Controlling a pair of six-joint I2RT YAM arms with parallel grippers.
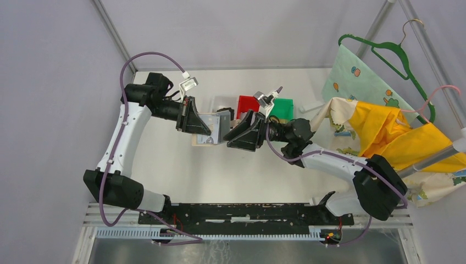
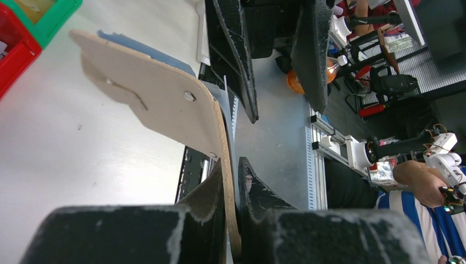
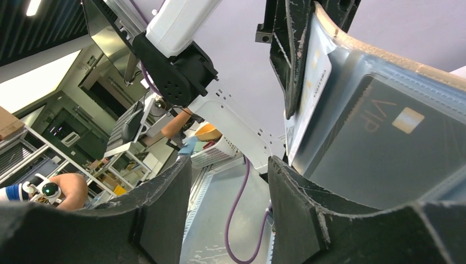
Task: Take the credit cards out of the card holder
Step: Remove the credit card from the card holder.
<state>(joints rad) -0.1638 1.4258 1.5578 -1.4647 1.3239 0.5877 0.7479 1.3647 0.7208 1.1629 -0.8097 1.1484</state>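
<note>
Left pincer point(image 2: 231, 165): very close up in its own camera. Its two black fingers are pressed narrow on the thin edge of the card holder point(image 2: 159, 104).
Card holder: tan on the outside with a small round stud. It is held up in the air above the counter point(image 1: 181, 170), near the middle of the top view.
Sides: in the top view the left pincer point(image 1: 200, 124) is at 9 o'clock from the card holder point(image 1: 218, 127). The right pincer point(image 1: 235, 135) is at 3 o'clock from it.
Right pincer: its fingers are wide apart and there is nothing between them. In its own camera the holder's see-through pocket is just beside the finger at 3 o'clock point(image 3: 308, 220). I cannot tell if they touch.
Credit cards point(image 3: 310, 91): one pale card pokes a little out of the holder, right by the left pincer's fingers. That is near 2 o'clock in the right wrist view. It is tucked in the holder.
Dark card point(image 3: 384, 137): it sits flat behind the see-through pocket. It has gold letters "VIP" and a small gold square.
Bins: a clear bin point(image 1: 222, 102), a red bin point(image 1: 247, 103) and a green bin point(image 1: 283, 108) stand in a row on the counter, at 2 o'clock from the holder.
Far side: a yellow cloth point(image 1: 384, 132) lies at 3 o'clock, with a green hanger point(image 1: 384, 55) at 2 o'clock.
</note>
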